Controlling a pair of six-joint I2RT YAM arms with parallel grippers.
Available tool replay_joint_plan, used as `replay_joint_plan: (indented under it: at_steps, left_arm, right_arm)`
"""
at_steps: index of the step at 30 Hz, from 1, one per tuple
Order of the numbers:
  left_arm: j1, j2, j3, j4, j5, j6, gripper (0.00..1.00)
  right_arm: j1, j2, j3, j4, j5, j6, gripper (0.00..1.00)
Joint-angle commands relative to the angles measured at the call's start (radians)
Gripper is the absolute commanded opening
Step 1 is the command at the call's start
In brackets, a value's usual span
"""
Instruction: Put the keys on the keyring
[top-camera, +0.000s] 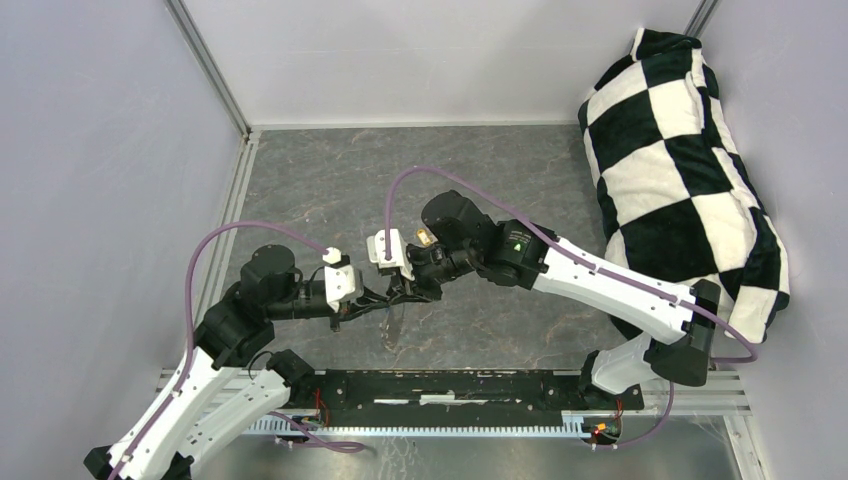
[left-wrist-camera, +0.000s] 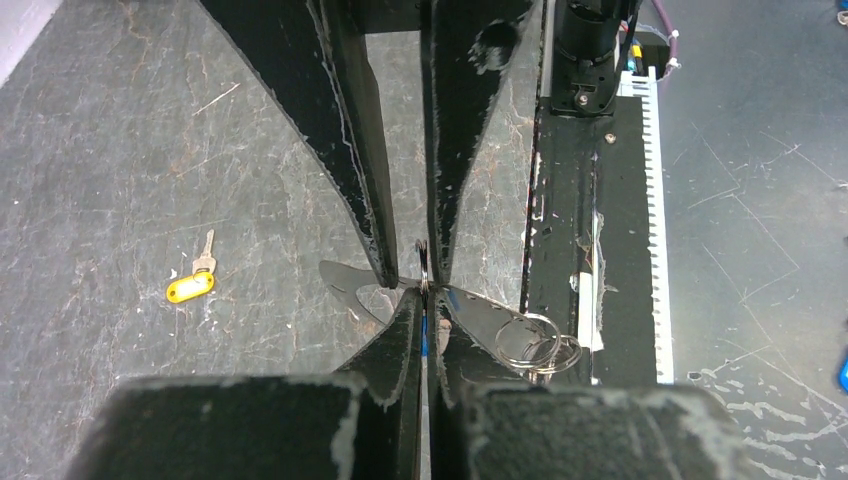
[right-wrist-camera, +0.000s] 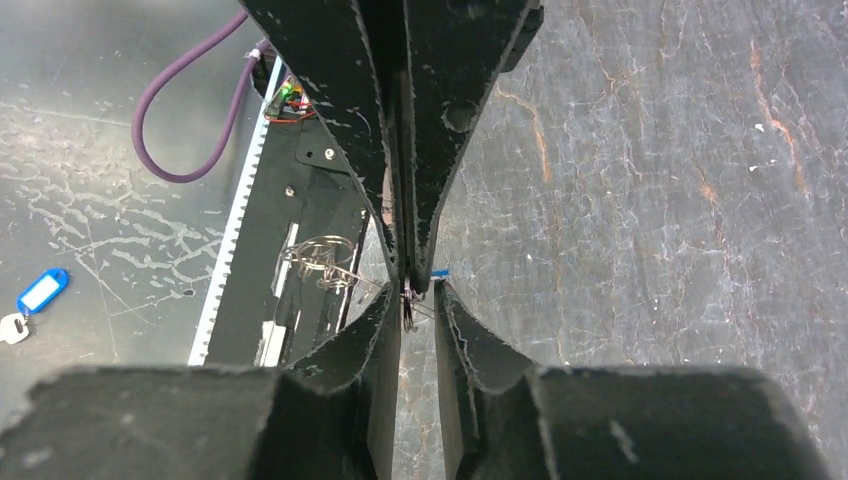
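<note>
My left gripper is shut on the keyring, a grey-silver curved band with small wire rings at one end. In the top view the band hangs below both grippers, which meet tip to tip at the table's middle. My right gripper faces the left one; its jaws stand slightly apart with a thin ring edge beside its left finger. The yellow-headed key lies on the table behind the grippers. The blue-headed key lies beyond the black rail.
A black-and-white checkered cushion fills the right side. A black rail with a white toothed strip runs along the near edge. Grey walls close off the left and the back. Purple cables loop over both arms.
</note>
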Motion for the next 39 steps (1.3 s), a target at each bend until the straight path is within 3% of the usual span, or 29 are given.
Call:
replay_joint_plan:
  at_steps: [1, 5, 7, 12, 20, 31, 39]
  left_arm:
    - [-0.002, -0.009, 0.047, 0.057, 0.034, 0.018, 0.02]
    - [-0.002, -0.013, 0.04, 0.054, 0.036, 0.018, 0.02]
    - [-0.002, -0.013, 0.035, 0.054, 0.041, 0.022, 0.02]
    - [-0.002, -0.008, 0.033, 0.059, 0.044, 0.024, 0.02]
    - [-0.002, -0.014, 0.028, 0.068, 0.038, 0.018, 0.02]
    - [-0.002, -0.018, 0.034, 0.062, 0.033, 0.017, 0.02]
    - [-0.002, -0.019, 0.031, 0.061, 0.037, 0.012, 0.02]
  right_arm:
    - [-0.009, -0.005, -0.01, 0.057, -0.033, -0.003, 0.2]
    - [-0.01, -0.039, -0.047, 0.14, -0.056, 0.023, 0.08]
    - [-0.01, -0.059, -0.073, 0.182, -0.061, 0.044, 0.07]
    - [-0.01, -0.074, -0.09, 0.221, -0.07, 0.07, 0.22]
    - [-0.01, -0.071, -0.096, 0.218, -0.089, 0.069, 0.1]
    - [-0.013, -0.054, -0.042, 0.099, -0.05, 0.013, 0.17]
    - [-0.015, -0.089, -0.08, 0.204, -0.057, 0.047, 0.02]
